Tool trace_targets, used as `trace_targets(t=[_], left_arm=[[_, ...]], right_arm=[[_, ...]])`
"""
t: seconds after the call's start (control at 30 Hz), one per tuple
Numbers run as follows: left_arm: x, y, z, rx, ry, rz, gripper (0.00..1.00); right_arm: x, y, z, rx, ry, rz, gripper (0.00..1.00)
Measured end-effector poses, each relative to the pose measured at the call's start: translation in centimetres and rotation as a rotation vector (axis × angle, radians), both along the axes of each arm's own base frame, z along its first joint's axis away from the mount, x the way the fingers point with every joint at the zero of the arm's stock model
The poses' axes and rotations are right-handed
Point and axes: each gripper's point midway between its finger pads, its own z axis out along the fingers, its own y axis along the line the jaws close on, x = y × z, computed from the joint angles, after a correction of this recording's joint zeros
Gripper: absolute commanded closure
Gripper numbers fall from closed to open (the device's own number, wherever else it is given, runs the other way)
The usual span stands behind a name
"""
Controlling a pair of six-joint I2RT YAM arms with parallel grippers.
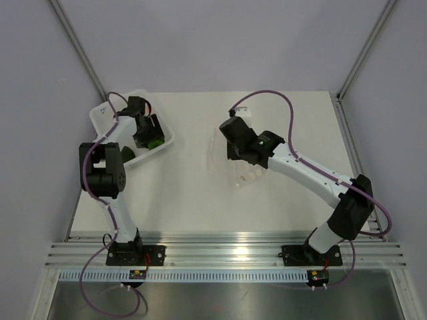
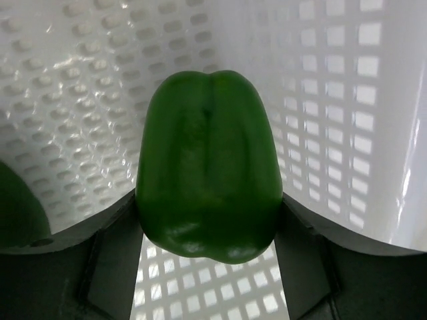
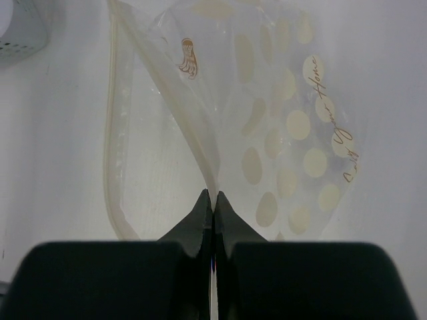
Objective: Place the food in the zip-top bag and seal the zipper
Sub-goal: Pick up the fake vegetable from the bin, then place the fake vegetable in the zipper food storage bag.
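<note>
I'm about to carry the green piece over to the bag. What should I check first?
1. Left gripper grip on green pepper: ok, fingers press both sides.
2. Pepper lifted clear of the white tray: not ok, tray walls surround it.
3. Right gripper pinch on zip-top bag: ok, jaws shut on one lip.
4. Bag mouth open: ok, zipper lips spread apart.
5. Bag contents: none, the clear film shows an empty inside.
</note>
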Motion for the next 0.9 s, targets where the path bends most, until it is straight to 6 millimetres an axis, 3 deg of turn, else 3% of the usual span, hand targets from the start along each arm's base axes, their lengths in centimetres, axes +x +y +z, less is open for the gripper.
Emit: trace_targets(t=[0.1,0.23,0.37,0.43,0.53,0.67,0.8,0.9], left_arm=[[-1.0,0.1,2.0,0.006,-0.032,0.002,0.68],[-2.0,-0.2,7.7,0.005,-0.156,-0.019,0.74],[-3.2,-1.2,14.0,-0.008,-0.308,-0.069,0.76],[-4.1,-2.2,15.9,-0.031,-0.349,-0.106,0.77],[-5.5,-4.1,17.0,-0.075,-0.374,-0.170,0.77],[-8.2,-7.8,16.4,-0.164,-0.344,-0.278,0.78],[-11.0,-10.9,15.6,-0.275,-0.318,-0.349,0.78],[-11.9,-12.8,15.7,-0.347,-0.318,-0.387,0.78]], right_arm=[[-0.1,0.5,0.0,0.019,0.008,0.014,1.00],[0.3,1.6,-0.2,0.040,0.018,0.034,1.00],[2.0,4.5,-0.6,0.066,0.028,0.063,1.00],[2.9,6.2,-0.9,0.085,0.038,0.082,1.00],[4.0,9.0,-1.4,0.128,0.057,0.122,1.00],[4.8,11.4,-2.1,0.172,0.083,0.156,1.00],[4.6,12.3,-2.4,0.199,0.106,0.172,1.00],[4.5,12.6,-2.3,0.217,0.113,0.177,1.00]])
